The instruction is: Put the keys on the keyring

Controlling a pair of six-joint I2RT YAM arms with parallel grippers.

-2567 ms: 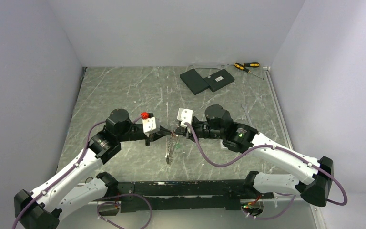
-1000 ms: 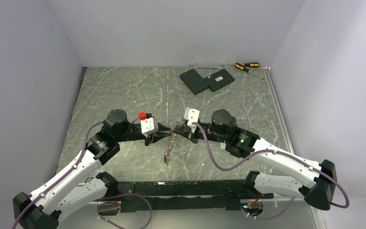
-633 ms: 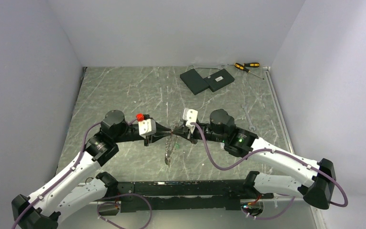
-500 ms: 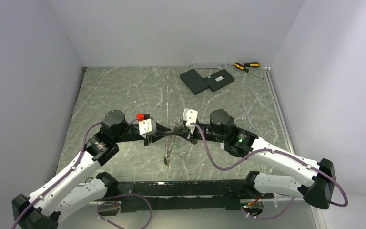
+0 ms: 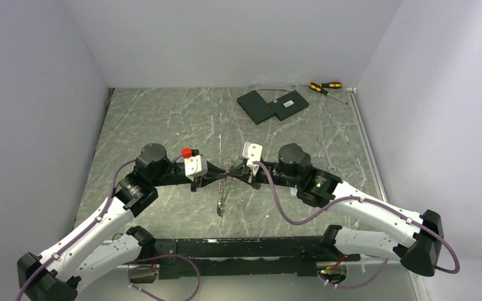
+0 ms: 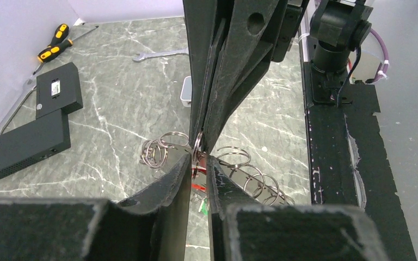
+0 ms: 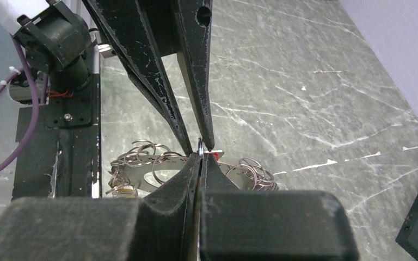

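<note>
Grippers meet tip to tip at mid-table.
The right gripper [image 5: 232, 174] is clamped tight on one loop of the keyring [image 5: 224, 193]. The other loops hang in the air just below. The left gripper [image 5: 222, 174], fingers a slit apart, is still closing around that loop.
</note>
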